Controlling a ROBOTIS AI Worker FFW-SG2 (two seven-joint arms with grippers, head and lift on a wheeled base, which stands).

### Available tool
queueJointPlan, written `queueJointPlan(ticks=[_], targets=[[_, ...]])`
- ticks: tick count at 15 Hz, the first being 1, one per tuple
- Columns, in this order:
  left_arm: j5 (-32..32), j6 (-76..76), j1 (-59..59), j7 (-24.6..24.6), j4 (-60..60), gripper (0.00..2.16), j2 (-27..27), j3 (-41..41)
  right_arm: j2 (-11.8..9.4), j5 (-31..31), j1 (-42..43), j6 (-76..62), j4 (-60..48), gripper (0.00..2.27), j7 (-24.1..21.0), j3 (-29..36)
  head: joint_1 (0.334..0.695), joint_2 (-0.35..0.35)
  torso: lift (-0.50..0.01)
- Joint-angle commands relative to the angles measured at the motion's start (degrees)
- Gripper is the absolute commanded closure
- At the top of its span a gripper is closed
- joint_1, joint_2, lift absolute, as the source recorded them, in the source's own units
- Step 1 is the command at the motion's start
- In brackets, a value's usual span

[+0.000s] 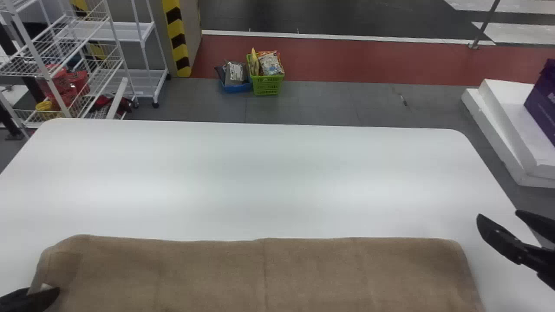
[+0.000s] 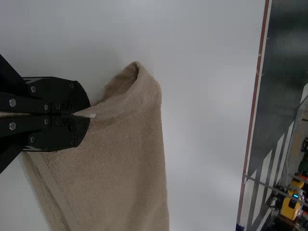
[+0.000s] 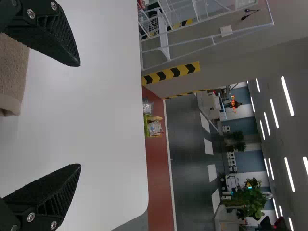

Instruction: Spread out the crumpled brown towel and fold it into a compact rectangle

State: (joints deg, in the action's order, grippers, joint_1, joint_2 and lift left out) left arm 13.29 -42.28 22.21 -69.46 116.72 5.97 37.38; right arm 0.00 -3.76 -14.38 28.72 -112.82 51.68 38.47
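The left gripper (image 1: pixel 43 291) has its fingers clamped on the towel (image 1: pixel 260 277) near a corner, and the towel stretches from there toward the right gripper (image 1: pixel 498 215). That one hangs beside it, fingers wide apart.

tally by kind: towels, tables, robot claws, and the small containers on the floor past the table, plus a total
Towels: 1, the brown towel
Tables: 1, the white table
Claws: 2, left claw and right claw
Small floor containers: 2, green container and blue container
Total: 6
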Motion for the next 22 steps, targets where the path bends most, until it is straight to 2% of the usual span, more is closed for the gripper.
queueJointPlan(ticks=[1,5,9,10,16,19,22], targets=[[0.07,-0.05,-0.85,-0.06,-0.62,1.43,1.42,2.08,0.05,-0.46,-0.21,-0.63,0.14,0.06,0.0,0.02,0.695,-0.007,-0.127],[-2.13,-3.39,-1.29,-1.99,4.22,1.43,0.19,3.93,0.05,-1.07,-0.57,-1.33,0.14,0.06,0.0,0.02,0.695,0.042,-0.127],[-5.03,-12.0,1.52,-1.73,16.79,1.43,-6.12,-0.2,0.05,-1.51,-1.27,-2.21,0.06,0.06,0.0,0.02,0.695,0.004,-0.127],[-5.38,-14.46,2.4,-1.64,19.25,1.43,-6.12,-1.96,0.05,-1.51,-1.62,-2.39,-0.03,0.06,0.0,-0.07,0.695,-0.042,-0.127],[-4.68,-24.66,8.11,1.17,28.74,1.43,-6.12,-13.74,0.05,-2.48,-2.41,-3.09,-0.12,0.06,0.09,0.46,0.695,-0.216,-0.127],[-4.68,-26.59,9.34,5.48,31.2,1.43,-6.12,-19.71,0.05,-2.66,-2.5,-3.09,-0.21,0.06,0.79,0.9,0.695,-0.27,-0.127],[-3.98,-26.41,8.99,14.09,30.59,1.43,-6.12,-27.01,0.05,-3.1,-3.2,-3.09,-0.65,0.06,0.88,1.52,0.695,-0.328,-0.127]])
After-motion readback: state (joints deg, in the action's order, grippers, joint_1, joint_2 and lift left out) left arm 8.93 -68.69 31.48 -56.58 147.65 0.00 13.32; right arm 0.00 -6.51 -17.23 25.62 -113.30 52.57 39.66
